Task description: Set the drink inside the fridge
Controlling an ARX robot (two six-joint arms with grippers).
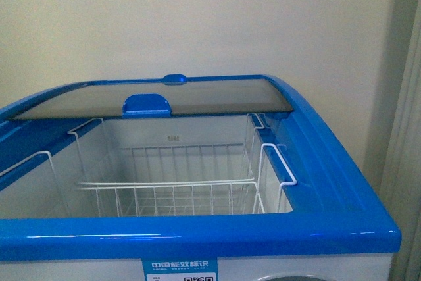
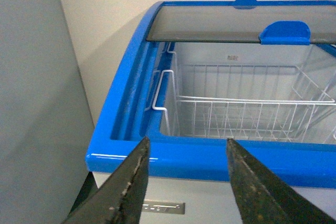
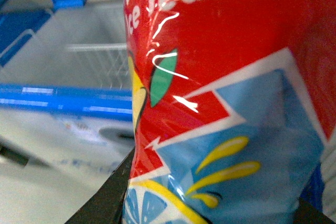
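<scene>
The fridge (image 1: 197, 235) is a white chest freezer with a blue rim, seen from its front in the front view. Its glass lid (image 1: 197, 97) is slid back, leaving the near half uncovered with white wire baskets (image 1: 171, 192) inside. Neither arm shows in the front view. My left gripper (image 2: 186, 148) is open, its dark fingers hanging in front of the fridge's front rim (image 2: 210, 158) near its left corner. The drink (image 3: 226, 98), with a red label, blue patch and lemon picture, fills the right wrist view. My right gripper (image 3: 210, 203) is shut on it, with the fridge (image 3: 63, 100) blurred behind.
A cream wall stands behind the fridge. A grey curtain or panel (image 1: 404, 162) hangs to its right, and a grey wall surface (image 2: 37, 103) is close on its left. A blue lid handle (image 1: 147, 104) sticks up at the lid's near edge.
</scene>
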